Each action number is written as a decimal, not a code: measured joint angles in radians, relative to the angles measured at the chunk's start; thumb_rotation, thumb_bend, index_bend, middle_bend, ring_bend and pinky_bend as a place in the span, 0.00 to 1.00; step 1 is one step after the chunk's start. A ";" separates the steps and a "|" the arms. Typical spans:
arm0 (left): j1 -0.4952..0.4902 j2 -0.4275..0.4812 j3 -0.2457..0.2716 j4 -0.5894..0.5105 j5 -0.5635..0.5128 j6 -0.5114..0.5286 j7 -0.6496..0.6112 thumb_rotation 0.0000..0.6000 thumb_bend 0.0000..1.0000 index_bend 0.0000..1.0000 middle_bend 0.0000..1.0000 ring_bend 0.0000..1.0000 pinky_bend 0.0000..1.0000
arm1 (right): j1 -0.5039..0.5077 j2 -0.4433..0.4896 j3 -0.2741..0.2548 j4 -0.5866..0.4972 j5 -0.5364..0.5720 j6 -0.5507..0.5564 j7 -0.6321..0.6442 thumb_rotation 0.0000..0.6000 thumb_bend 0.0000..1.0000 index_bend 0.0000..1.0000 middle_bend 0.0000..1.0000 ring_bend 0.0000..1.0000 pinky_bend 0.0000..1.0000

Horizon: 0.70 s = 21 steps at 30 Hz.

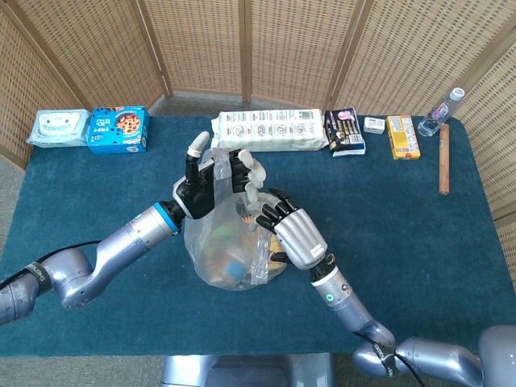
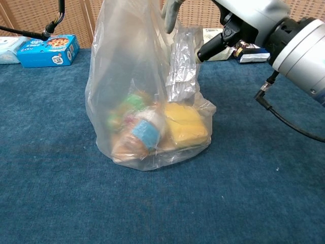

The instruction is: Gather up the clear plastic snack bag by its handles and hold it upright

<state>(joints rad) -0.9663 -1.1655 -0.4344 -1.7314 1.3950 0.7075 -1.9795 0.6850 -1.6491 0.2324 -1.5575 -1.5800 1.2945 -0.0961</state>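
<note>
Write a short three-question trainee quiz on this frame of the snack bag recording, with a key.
1. True or false: the clear plastic bag has been lifted clear of the blue table.
2. Which robot hand grips the bag's top: A. left robot hand, B. right robot hand?
3. Fill in: the wooden stick lies near the table's ___ edge in the head view.

Key: 1. False, its base rests on the table. 2. A. 3. right.
</note>
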 measured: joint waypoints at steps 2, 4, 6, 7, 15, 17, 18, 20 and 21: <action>0.000 -0.001 0.000 0.000 0.000 -0.002 0.000 0.00 0.20 0.49 0.48 0.45 0.51 | 0.000 -0.003 -0.001 0.000 -0.003 0.006 0.005 1.00 0.30 0.55 0.34 0.22 0.13; 0.000 -0.001 0.000 0.001 0.000 -0.003 0.000 0.00 0.20 0.49 0.48 0.45 0.51 | 0.000 -0.005 -0.001 0.004 -0.007 0.012 0.007 1.00 0.30 0.58 0.36 0.23 0.13; 0.001 -0.001 -0.001 0.002 0.000 -0.003 0.000 0.00 0.20 0.49 0.48 0.45 0.51 | -0.001 -0.006 -0.001 0.006 -0.010 0.019 0.016 1.00 0.30 0.61 0.37 0.24 0.14; 0.002 -0.001 -0.001 0.002 0.000 -0.003 0.001 0.00 0.20 0.49 0.48 0.45 0.51 | -0.001 -0.006 0.000 0.007 -0.011 0.023 0.021 1.00 0.31 0.62 0.38 0.25 0.15; 0.008 0.002 -0.002 0.002 0.004 -0.001 -0.001 0.00 0.20 0.49 0.48 0.45 0.51 | -0.015 0.006 0.005 -0.002 -0.023 0.067 0.070 1.00 0.31 0.70 0.42 0.29 0.17; 0.010 0.003 -0.002 -0.001 0.007 0.002 -0.002 0.00 0.20 0.49 0.48 0.45 0.51 | -0.021 0.012 0.007 -0.007 -0.024 0.078 0.080 1.00 0.31 0.71 0.42 0.29 0.17; 0.011 0.004 -0.002 -0.002 0.008 0.003 -0.002 0.00 0.20 0.49 0.48 0.45 0.51 | -0.024 0.016 0.009 -0.011 -0.024 0.084 0.084 1.00 0.31 0.71 0.43 0.29 0.17; 0.012 0.007 -0.001 -0.006 0.011 0.005 -0.001 0.00 0.20 0.49 0.48 0.45 0.51 | -0.029 0.019 0.013 -0.015 -0.022 0.092 0.090 1.00 0.31 0.71 0.43 0.30 0.17; 0.013 0.009 -0.001 -0.009 0.014 0.005 -0.001 0.00 0.20 0.49 0.48 0.45 0.51 | -0.031 0.023 0.017 -0.019 -0.020 0.098 0.095 1.00 0.31 0.71 0.43 0.30 0.17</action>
<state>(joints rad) -0.9529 -1.1568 -0.4352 -1.7399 1.4088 0.7128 -1.9800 0.6536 -1.6263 0.2495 -1.5766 -1.5999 1.3929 -0.0015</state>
